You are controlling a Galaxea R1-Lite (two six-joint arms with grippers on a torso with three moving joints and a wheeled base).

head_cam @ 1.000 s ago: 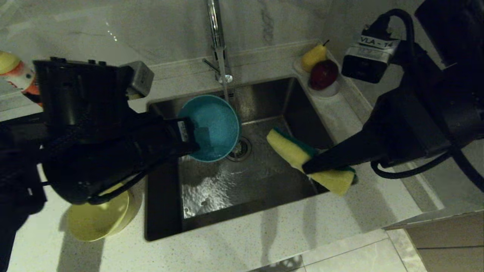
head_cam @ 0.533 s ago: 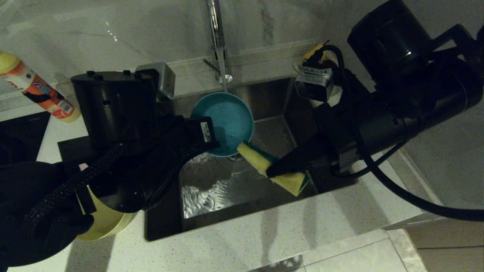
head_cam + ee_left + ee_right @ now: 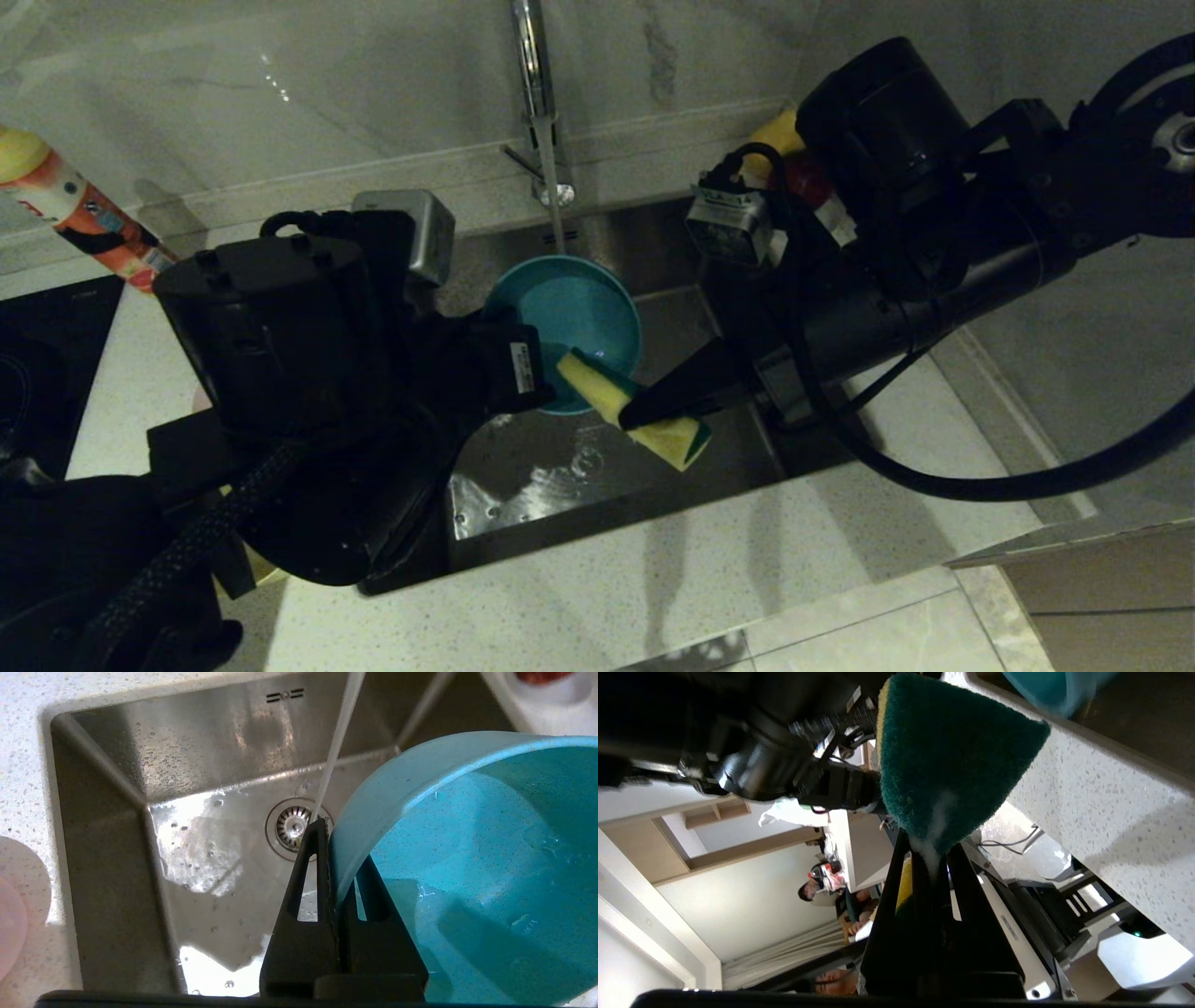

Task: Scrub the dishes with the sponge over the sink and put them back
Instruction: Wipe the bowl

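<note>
The light blue bowl (image 3: pixel 569 313) hangs tilted over the sink (image 3: pixel 560 476), and my left gripper (image 3: pixel 549 397) is shut on its rim. In the left wrist view one finger lies outside the bowl (image 3: pixel 467 868) and the other inside, with the left gripper (image 3: pixel 334 858) clamped tight. My right gripper (image 3: pixel 637 417) is shut on the sponge (image 3: pixel 597 387), whose yellow end meets the bowl's near rim. The sponge's green face (image 3: pixel 948 760) fills the right wrist view above the right gripper (image 3: pixel 931 858). A pale pink bowl's edge (image 3: pixel 9 924) shows on the counter.
Water runs from the chrome faucet (image 3: pixel 532 84) in a thin stream (image 3: pixel 336 746) toward the drain (image 3: pixel 292 823). An orange bottle (image 3: pixel 75 210) and the black cooktop (image 3: pixel 37 373) are at the left. The fruit dish (image 3: pixel 551 695) sits at the sink's far right corner.
My right arm has swung left, carrying the sponge across the sink to the bowl's rim. My left arm has shifted the blue bowl rightward and turned it. Both grips held.
</note>
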